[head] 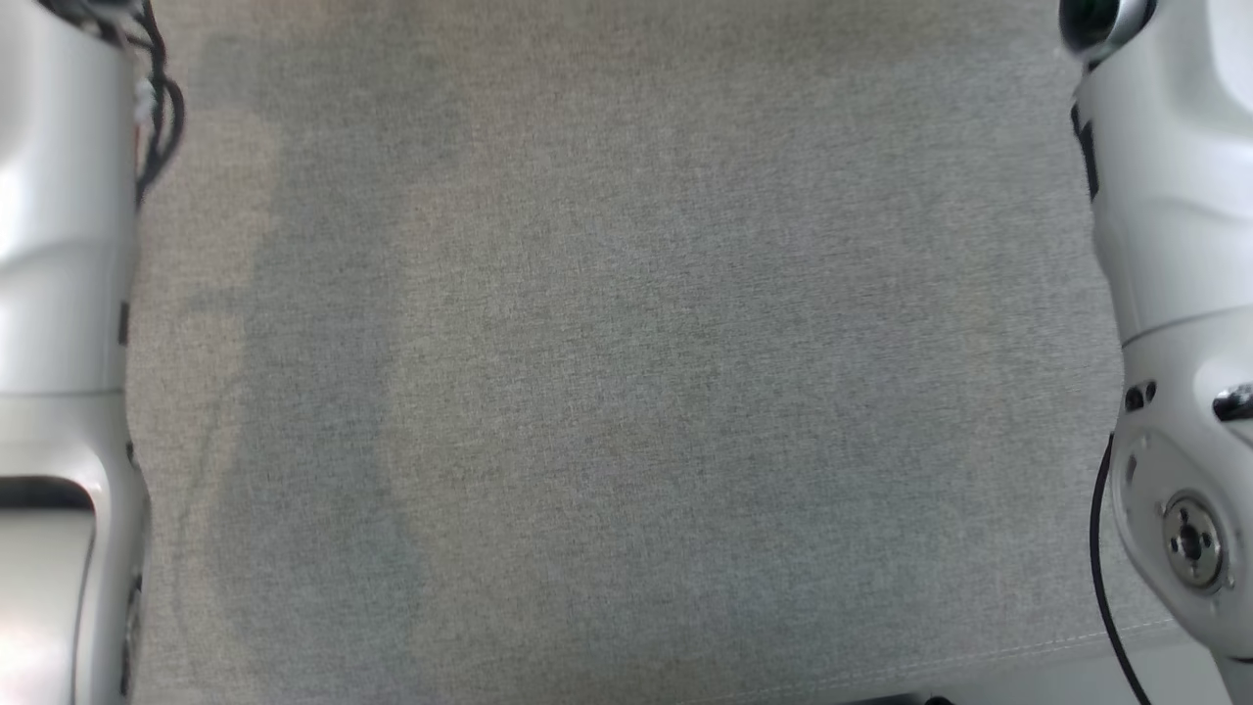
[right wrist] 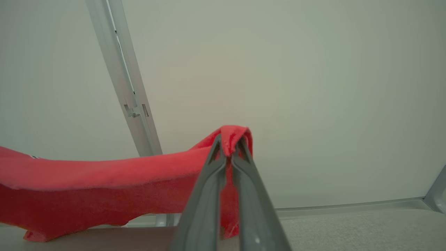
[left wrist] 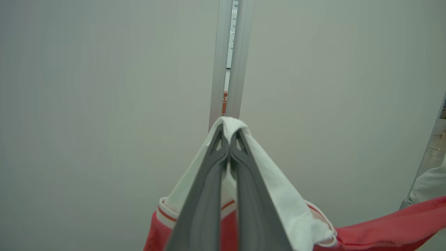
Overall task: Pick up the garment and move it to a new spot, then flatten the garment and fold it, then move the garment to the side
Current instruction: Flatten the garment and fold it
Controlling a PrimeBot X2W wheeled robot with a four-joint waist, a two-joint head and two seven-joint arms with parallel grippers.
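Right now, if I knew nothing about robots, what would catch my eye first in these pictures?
The bright red garment, held stretched between the two dark tools. The right tool pinches a red fold at one end, and the left tool is shut on a white part at the other. In the head view, a plain grey fabric surface spreads out below.

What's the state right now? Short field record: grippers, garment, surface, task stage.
left gripper: shut on the garment, pinching a white part near red-and-white trim
right gripper: shut on the garment, pinching a red edge
garment: red and white, held up, slung between both grippers
surface: grey woven cloth
task stage: picked up; not yet flattened or folded
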